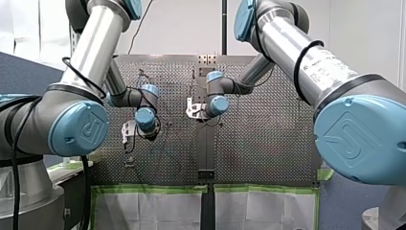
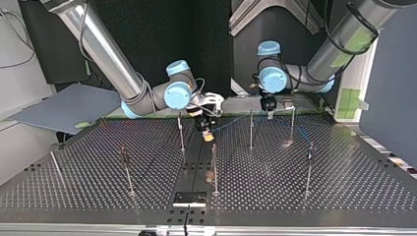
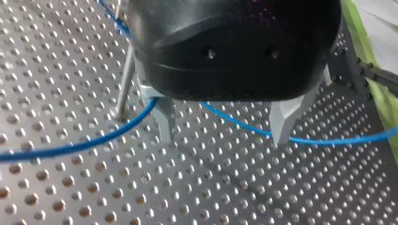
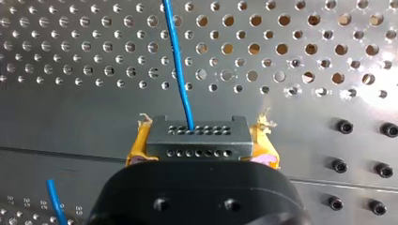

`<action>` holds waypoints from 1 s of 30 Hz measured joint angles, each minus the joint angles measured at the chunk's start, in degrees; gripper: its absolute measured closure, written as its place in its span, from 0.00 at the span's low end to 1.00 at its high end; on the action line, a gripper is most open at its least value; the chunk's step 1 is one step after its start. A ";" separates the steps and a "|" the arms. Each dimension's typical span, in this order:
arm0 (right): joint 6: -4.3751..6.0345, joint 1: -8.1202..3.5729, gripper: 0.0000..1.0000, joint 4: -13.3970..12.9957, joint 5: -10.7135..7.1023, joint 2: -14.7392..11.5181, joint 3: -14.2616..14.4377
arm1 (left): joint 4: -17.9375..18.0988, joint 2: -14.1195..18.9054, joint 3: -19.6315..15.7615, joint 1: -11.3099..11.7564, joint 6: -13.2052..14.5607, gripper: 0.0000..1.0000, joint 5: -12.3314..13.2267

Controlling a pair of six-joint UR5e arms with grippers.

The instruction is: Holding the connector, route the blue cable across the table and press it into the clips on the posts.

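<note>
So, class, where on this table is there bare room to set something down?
Bare: the perforated table between the near middle post and the top view's near right post. Crowded: far middle, around my right gripper, blue cable, my left gripper.

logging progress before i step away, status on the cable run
Right claw shut on connector. Left claw open over blue cable, not gripping. Post close beside that claw.

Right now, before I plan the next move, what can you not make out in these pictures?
The clips on the posts: top view, too small to show whether the blue cable sits in any.
Cable's ends: left wrist view, cut off by the edges; my left tool covers a stretch.
The connector's lower part: right wrist view, hidden by my right tool.
</note>
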 joint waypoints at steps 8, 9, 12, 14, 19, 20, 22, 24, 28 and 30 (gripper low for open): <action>0.00 0.19 1.00 0.60 -0.03 0.00 -0.01 | 3.09 0.40 -0.36 -1.20 -1.36 0.00 -0.15; 0.00 0.20 1.00 0.67 -0.03 0.00 -0.01 | 3.49 0.41 -0.37 -1.29 -1.57 0.00 -0.21; 0.00 0.21 1.00 0.84 -0.04 0.00 -0.01 | 4.41 0.42 -0.36 -1.46 -2.09 0.00 -0.40; 0.00 0.21 1.00 0.89 -0.05 0.00 0.00 | 4.76 0.43 -0.33 -1.45 -2.47 0.00 -0.84; 0.00 0.15 1.00 0.92 -0.04 0.00 0.00 | 5.03 1.18 -0.38 -1.25 -3.17 0.00 -2.60; 0.00 0.12 1.00 0.92 -0.04 0.00 0.00 | 5.01 1.60 -0.42 -1.21 -3.34 0.00 -2.96; 0.00 0.08 1.00 0.92 -0.05 0.00 0.00 | 4.96 2.31 -0.53 -1.20 -3.55 0.00 -3.24; 0.00 0.06 1.00 0.92 -0.04 0.00 0.00 | 4.82 3.28 -0.74 -1.34 -3.82 0.00 -3.31; 0.00 -0.02 1.00 0.92 -0.02 0.00 0.00 | 4.28 4.81 -1.62 -1.50 -4.01 0.00 -3.00; 0.01 -0.03 1.00 0.92 -0.01 0.00 0.00 | 3.86 5.15 -2.47 -1.57 -3.92 0.00 -2.87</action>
